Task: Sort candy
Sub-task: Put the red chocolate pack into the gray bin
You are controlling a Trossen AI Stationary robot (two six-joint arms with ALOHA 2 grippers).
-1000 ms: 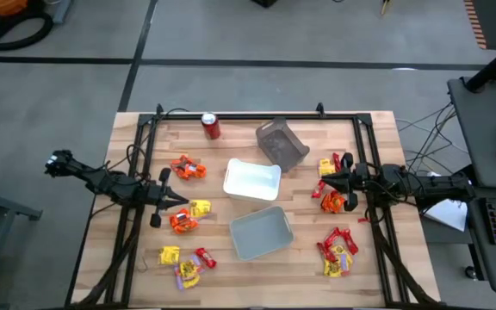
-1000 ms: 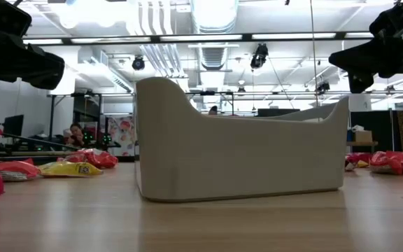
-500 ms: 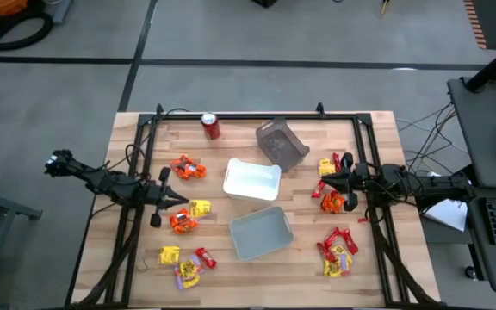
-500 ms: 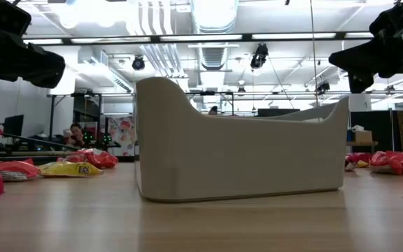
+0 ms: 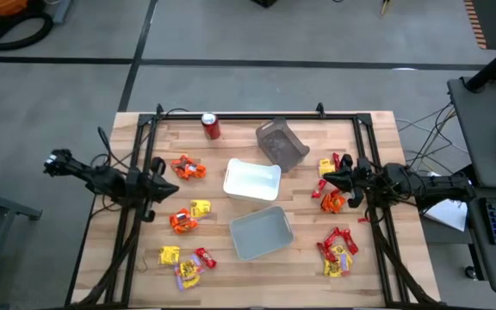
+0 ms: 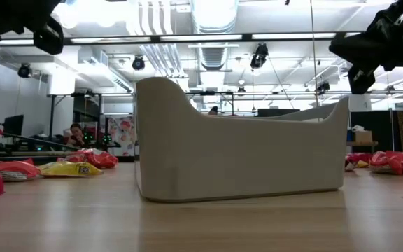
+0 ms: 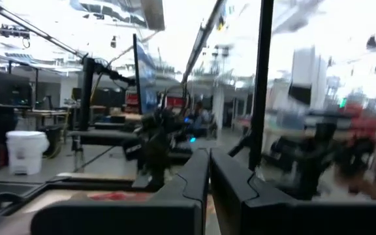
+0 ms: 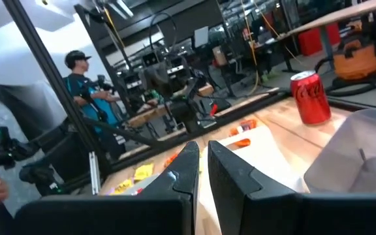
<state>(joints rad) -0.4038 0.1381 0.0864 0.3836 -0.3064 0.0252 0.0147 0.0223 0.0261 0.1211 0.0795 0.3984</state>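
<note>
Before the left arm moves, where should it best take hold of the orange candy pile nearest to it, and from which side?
Probably from straight above. The orange candy pile lies flat and loose on the wooden table, so no side offers an edge. The left gripper should come down on one wrapper's crinkled middle, at the pile's outer rim, with its fingers across the short width.

Your two arms are matte black and slender, built of jointed segments with thin black cables looping off them. The left gripper and right gripper each end in two flat, dark, angular fingers.
</note>
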